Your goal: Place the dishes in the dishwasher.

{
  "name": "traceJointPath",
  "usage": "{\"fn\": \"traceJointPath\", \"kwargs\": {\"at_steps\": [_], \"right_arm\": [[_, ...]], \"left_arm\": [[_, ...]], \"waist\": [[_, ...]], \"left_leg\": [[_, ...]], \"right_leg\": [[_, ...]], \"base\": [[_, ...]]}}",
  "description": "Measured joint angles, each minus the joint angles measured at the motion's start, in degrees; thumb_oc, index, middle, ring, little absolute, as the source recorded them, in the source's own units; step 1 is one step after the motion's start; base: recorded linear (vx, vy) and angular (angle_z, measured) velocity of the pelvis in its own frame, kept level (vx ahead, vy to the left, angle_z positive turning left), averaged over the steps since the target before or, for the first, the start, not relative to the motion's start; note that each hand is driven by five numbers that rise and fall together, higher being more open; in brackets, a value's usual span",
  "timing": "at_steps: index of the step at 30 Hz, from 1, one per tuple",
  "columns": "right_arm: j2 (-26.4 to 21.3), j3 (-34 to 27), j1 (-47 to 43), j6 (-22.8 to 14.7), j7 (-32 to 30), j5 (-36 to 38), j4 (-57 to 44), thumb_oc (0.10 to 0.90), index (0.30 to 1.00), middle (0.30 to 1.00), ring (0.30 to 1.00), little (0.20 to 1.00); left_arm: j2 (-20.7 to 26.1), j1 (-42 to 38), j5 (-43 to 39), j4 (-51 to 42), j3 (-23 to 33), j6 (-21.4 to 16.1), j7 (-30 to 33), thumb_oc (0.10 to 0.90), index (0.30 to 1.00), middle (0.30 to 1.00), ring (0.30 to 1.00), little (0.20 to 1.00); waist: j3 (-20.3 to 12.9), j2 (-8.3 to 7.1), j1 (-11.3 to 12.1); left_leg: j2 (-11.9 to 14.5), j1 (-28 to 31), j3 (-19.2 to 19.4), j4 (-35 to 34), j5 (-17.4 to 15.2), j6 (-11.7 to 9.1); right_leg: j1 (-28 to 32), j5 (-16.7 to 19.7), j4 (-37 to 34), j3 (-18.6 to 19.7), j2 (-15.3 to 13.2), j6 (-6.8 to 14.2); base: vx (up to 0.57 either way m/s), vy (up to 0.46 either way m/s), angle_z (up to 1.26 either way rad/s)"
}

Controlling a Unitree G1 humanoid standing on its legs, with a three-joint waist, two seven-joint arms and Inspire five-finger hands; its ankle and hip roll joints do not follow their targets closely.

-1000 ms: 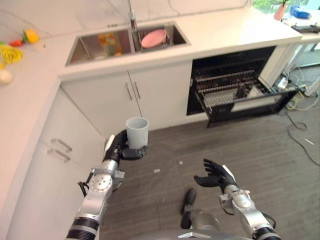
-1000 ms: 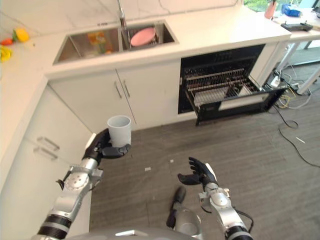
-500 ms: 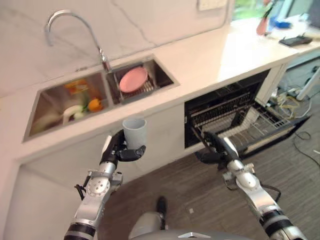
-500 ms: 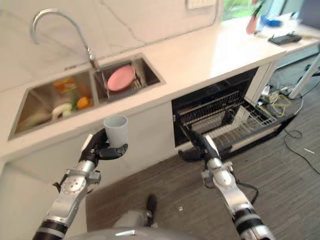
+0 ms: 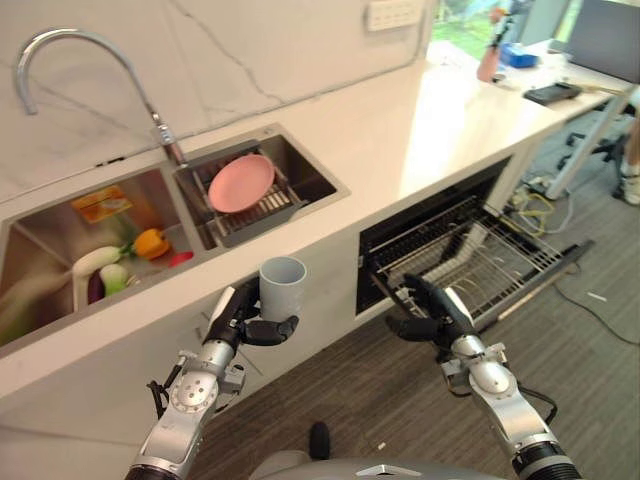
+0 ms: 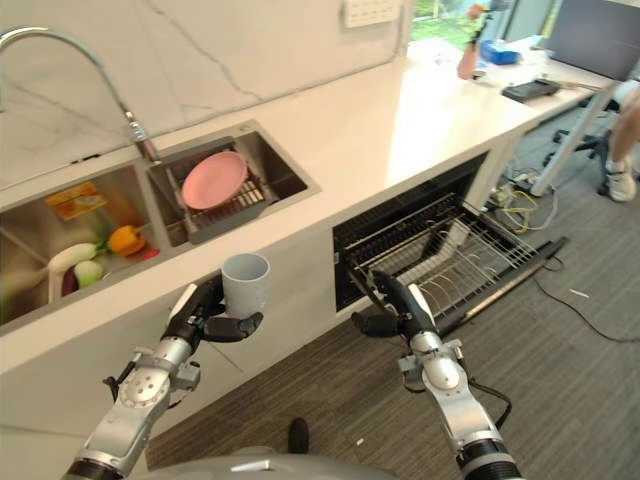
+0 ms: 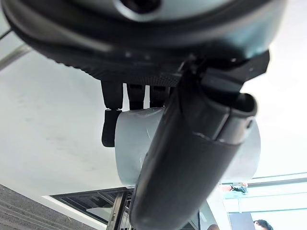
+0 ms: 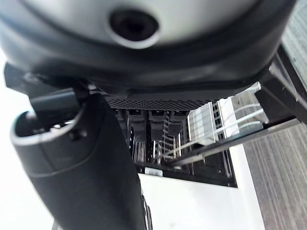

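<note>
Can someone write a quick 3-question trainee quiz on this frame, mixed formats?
1. True or false: the left hand holds the grey cup upright.
2. Multiple choice: where is the pink plate? A) in the dishwasher rack B) on the rack in the right sink basin C) on the counter
3. Fill in: the right hand is empty, its fingers relaxed, just in front of the pulled-out ____.

Key:
1. True; fingers and thumb wrap the cup, its open mouth facing up.
2. B.
3. dishwasher rack, which holds no dishes that can be seen.
</note>
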Motion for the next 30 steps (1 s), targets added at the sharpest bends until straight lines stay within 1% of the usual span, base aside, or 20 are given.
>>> {"fn": "traceJointPath", "kwargs": {"at_steps": [2, 3, 4, 5, 6, 7, 8, 9, 10, 12, 13, 14, 15, 17, 20, 23, 24, 26, 28, 30], "right_arm": [[0.0, -1.3, 0.0, 0.0, -0.3, -0.9, 0.2, 0.800, 0.900, 0.900, 0.900, 0.900], [0.2, -1.4, -1.7, 0.1, -0.7, -2.0, 1.6, 0.800, 0.900, 0.900, 0.900, 0.900], [0.3, -1.3, -3.0, 0.3, -0.7, -2.0, 2.5, 0.800, 0.900, 0.900, 0.900, 0.900], [0.2, -1.2, -3.3, 0.4, -0.5, -2.0, 2.1, 0.800, 0.900, 0.900, 0.900, 0.900], [0.0, -1.4, -2.5, 0.3, -0.9, -2.0, 1.1, 0.800, 0.900, 0.900, 0.900, 0.900], [-0.6, -1.6, -1.6, 0.3, -1.4, -2.1, 0.7, 0.800, 0.900, 0.900, 0.900, 0.900], [-0.8, -1.7, -1.6, 0.3, -1.4, -2.1, 0.6, 0.800, 0.900, 0.900, 0.900, 0.900], [-0.9, -1.7, -1.6, 0.2, -1.4, -2.5, 0.5, 0.800, 0.900, 0.900, 0.900, 0.900], [-0.9, -1.6, -1.5, 0.2, -0.7, -3.4, 0.3, 0.800, 0.900, 0.900, 0.900, 0.900], [-0.5, -1.6, -0.9, 0.2, -0.4, -4.1, -0.4, 0.800, 0.900, 0.900, 0.900, 0.900], [0.1, -1.7, -1.0, 0.2, -0.4, -4.1, -0.1, 0.800, 0.900, 0.900, 0.900, 0.900], [1.0, -1.9, -0.1, 0.3, -0.4, -4.1, -0.4, 0.800, 0.900, 0.900, 0.900, 0.900], [-0.1, -1.7, 0.3, 0.5, -0.3, -4.1, 0.2, 0.800, 0.900, 0.900, 0.900, 0.900], [-4.2, -1.7, 0.8, 1.0, -0.1, -4.1, 0.2, 0.800, 0.900, 0.900, 0.900, 0.900], [-8.5, -1.8, 1.7, 1.5, -0.1, -4.1, 0.4, 0.800, 0.900, 0.900, 0.900, 0.900], [-8.5, -2.6, 1.7, 1.5, 0.0, -4.0, -0.3, 0.800, 0.900, 0.900, 0.900, 0.900], [-8.3, -2.1, 1.5, 1.1, 0.0, -3.5, -0.5, 0.800, 0.900, 0.900, 0.900, 0.900], [-8.2, -1.4, 1.5, 0.8, 0.0, -1.7, -0.6, 0.800, 0.900, 0.900, 0.900, 0.900], [-7.1, -1.4, 1.6, 0.8, 0.0, -1.6, -1.2, 0.800, 0.900, 0.900, 0.900, 0.900], [-5.8, -0.7, 1.2, 0.7, -0.4, -0.2, -2.4, 0.800, 0.900, 0.900, 0.900, 0.900]], "left_arm": [[0.1, -0.5, 0.0, 0.0, 0.6, 0.0, 0.6, 0.400, 0.300, 0.300, 0.300, 0.300], [0.3, -0.5, 0.0, 0.1, 1.4, 0.0, 1.2, 0.400, 0.300, 0.300, 0.300, 0.300], [0.7, -0.7, 0.0, 0.1, 1.9, 0.0, 1.3, 0.400, 0.300, 0.300, 0.300, 0.300], [1.2, -1.1, -0.1, 0.1, 2.8, 0.0, 1.4, 0.400, 0.300, 0.300, 0.300, 0.300], [1.2, -1.7, -0.1, 0.8, 3.2, 0.1, 1.5, 0.400, 0.300, 0.300, 0.300, 0.300], [1.0, -3.0, -0.1, 0.9, 3.5, -0.1, 1.7, 0.400, 0.300, 0.300, 0.300, 0.300], [1.2, -3.4, -0.1, 0.8, 3.6, -0.1, 1.8, 0.400, 0.300, 0.300, 0.300, 0.300], [1.5, -4.3, -0.1, 0.9, 3.6, -0.1, 1.9, 0.400, 0.300, 0.300, 0.300, 0.300], [2.1, -5.3, -0.1, 1.1, 3.6, -0.1, 2.2, 0.400, 0.300, 0.300, 0.300, 0.300], [3.3, -6.3, -0.1, 1.0, 3.6, -0.2, 2.7, 0.400, 0.300, 0.300, 0.300, 0.300], [4.2, -7.4, -0.1, 1.6, 3.7, -0.8, 2.9, 0.400, 0.300, 0.300, 0.300, 0.300], [5.0, -7.8, -0.1, 1.6, 3.7, -0.8, 3.1, 0.400, 0.300, 0.300, 0.300, 0.300], [3.1, -7.4, -0.1, 2.3, 3.6, -0.9, 3.7, 0.400, 0.300, 0.300, 0.300, 0.300], [1.1, -5.3, -0.1, 1.9, 2.4, -0.7, 3.1, 0.400, 0.300, 0.300, 0.300, 0.300], [-2.0, -4.3, -0.1, 1.8, 2.6, -1.0, 3.1, 0.400, 0.300, 0.300, 0.300, 0.300], [-2.7, -4.3, -0.2, 1.3, 3.4, -1.5, 3.2, 0.400, 0.300, 0.300, 0.300, 0.300], [-3.2, -4.4, -0.7, 1.7, 3.5, -1.6, 4.0, 0.400, 0.300, 0.300, 0.300, 0.300], [-4.0, -4.5, -1.5, 2.7, 3.3, -1.6, 4.4, 0.400, 0.300, 0.300, 0.300, 0.300], [-3.9, -4.6, -2.5, 2.8, 2.9, -1.4, 4.8, 0.400, 0.300, 0.300, 0.300, 0.300], [-3.8, -4.8, -2.5, 2.8, 2.4, -1.4, 5.1, 0.400, 0.300, 0.300, 0.300, 0.300]], "waist": [[0.1, 0.10, 0.0], [0.6, 1.70, 1.2], [1.0, 3.19, 3.3], [1.3, 3.14, 5.0], [1.4, 3.04, 3.8], [0.8, 1.88, 3.3], [0.6, 1.71, 3.4], [0.7, 1.52, 3.5], [0.9, 1.50, 3.5], [1.0, 0.63, 3.4], [1.5, -1.08, 3.3], [1.3, -2.78, 3.3], [1.2, -0.93, 3.1], [1.1, 2.89, 3.1], [-0.3, 4.56, 2.1], [-1.1, 4.54, 2.1], [-1.3, 3.48, 1.9], [-1.4, 3.11, 2.2], [-1.4, 2.62, 1.7], [-1.2, 3.12, 3.1]], "left_leg": [[1.4, 0.0, 2.2, 0.2, -0.3, -0.5], [4.9, 0.1, 5.8, 0.3, -0.5, -0.8], [8.0, 0.3, 9.9, 0.0, -0.9, -0.3], [9.3, 0.6, 12.9, 0.1, -1.9, -0.6], [9.0, 0.8, 12.7, 0.1, -1.9, -0.7], [8.7, 1.4, 12.9, 0.0, -1.9, -1.0], [8.7, 1.1, 13.3, 0.2, -1.9, -1.0], [8.8, 1.0, 12.3, 0.1, -1.6, -1.5], [9.1, 0.7, 11.5, 0.3, -1.0, -1.8], [9.5, 0.7, 10.9, 0.4, 0.0, -3.6], [9.0, 0.9, 10.2, 0.4, 0.4, -6.2], [8.4, 0.7, 9.9, 0.5, 0.8, -7.0], [10.9, 0.8, 8.3, 0.1, 1.2, -8.7], [13.9, 1.4, 6.6, 1.5, 1.2, -9.7], [16.6, 3.3, 7.9, 2.6, 0.8, -10.8], [19.0, 2.9, 8.0, 3.4, 0.5, -11.8], [20.8, 1.0, 6.8, 5.9, 0.8, -12.1], [21.9, -1.3, 6.4, 8.4, 1.8, -11.9], [21.8, -2.5, 7.7, 8.2, 4.0, -10.7], [21.4, -2.4, 5.2, 6.5, 7.7, -12.4]], "right_leg": [[-2.5, 0.3, 2.3, 1.3, 0.7, -0.1], [-7.2, 2.3, 6.7, -1.8, 2.9, 2.5], [-8.5, 3.9, 6.5, -9.9, 3.1, 4.4], [-9.7, 2.0, 7.2, -17.8, 1.7, 1.3], [-9.2, 1.3, 9.6, -21.2, -1.3, 0.3], [-8.3, 0.2, 13.9, -23.8, -7.5, 0.0], [-8.1, 0.8, 15.0, -24.5, -9.9, 0.6], [-7.7, 1.5, 14.4, -22.3, -12.2, 1.8], [-6.9, 2.5, 11.7, -17.0, -14.3, 3.5], [-4.5, 6.2, 3.8, -13.7, -16.0, 6.6], [-4.6, 8.2, 4.7, -11.9, -17.2, 7.1], [-4.4, 9.4, 4.6, -10.4, -18.0, 6.6], [-3.4, 5.4, 5.6, -11.1, -15.9, 9.1], [-4.0, 3.6, 6.5, -9.5, -11.7, 8.8], [-1.4, 2.7, 5.0, -9.7, -8.8, 8.0], [-0.6, 3.4, 2.8, -9.5, -6.1, 6.7], [-0.5, 3.1, 2.3, -10.0, -4.0, 5.6], [0.0, 3.0, 1.7, -11.3, -2.5, 4.7], [1.0, 3.8, -0.5, -13.3, -2.0, 3.6], [0.7, 3.8, -0.6, -13.3, -1.9, 3.1]], "base": [[-0.08, -0.041, -0.84], [-0.06, -0.066, -1.70], [-0.02, -0.051, -2.25], [-0.02, -0.080, -1.49], [0.02, -0.108, -0.88], [0.04, -0.191, -0.14], [-0.01, -0.189, -0.22], [-0.01, -0.230, -0.19], [0.02, -0.376, -0.15], [0.07, -0.330, 0.04], [0.06, -0.249, 0.22], [0.09, -0.383, 0.26], [0.08, -0.404, 0.20], [0.07, -0.450, -0.18], [0.02, -0.538, -0.14], [-0.04, -0.433, -0.05], [-0.08, -0.436, 0.15], [-0.07, -0.263, 0.33], [-0.01, -0.067, 0.42], [0.05, -0.021, 0.09]]}}
